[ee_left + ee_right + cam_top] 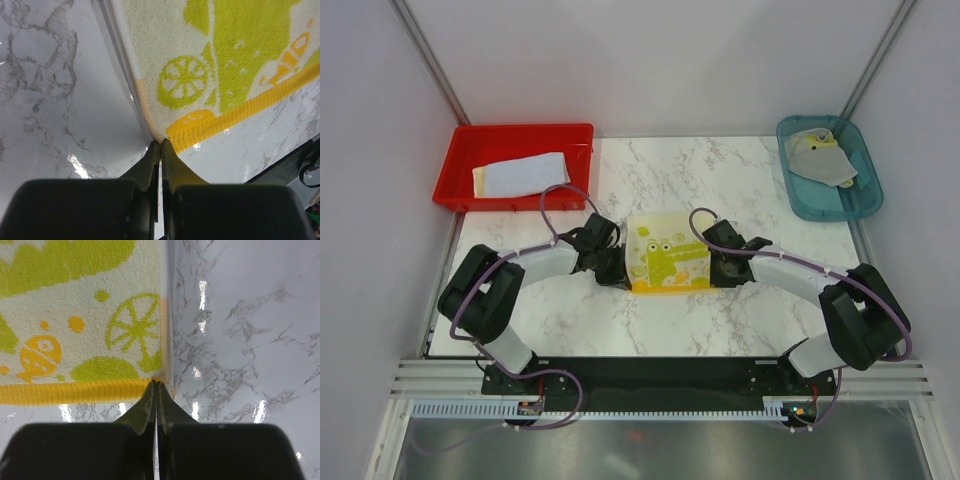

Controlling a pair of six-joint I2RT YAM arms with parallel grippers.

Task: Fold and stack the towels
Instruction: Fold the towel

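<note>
The left gripper (160, 150) is clenched on the near-left corner of the crocodile towel (665, 258), its two fingers pressed together with the yellow hem caught at their very tips. The right gripper (156, 390) mirrors it, grasping the near-right corner just where the hem meets the side edge. Both bites look shallow; the wrist views are too close to tell whether each one takes a single layer or more.

The crocodile towel lies in the middle of the desk (740, 180), stretched between the two arms with its print facing up. Further out, a lavender-blue towel (520, 175) rests folded in the red tray (460, 170) at the far left, and a grey towel (823, 158) sits crumpled in the teal tray (800, 195) at the far right.

The likely next step is opening both grippers to let go of the near corners. The chief risk in folding with this grip would be a corner slipping out, since so little cloth sits between the fingers. If one arm leads the other, the fold would skew and the hems would not meet. Pulling the corners apart would drag the cloth across the slick marble instead of folding it.
</note>
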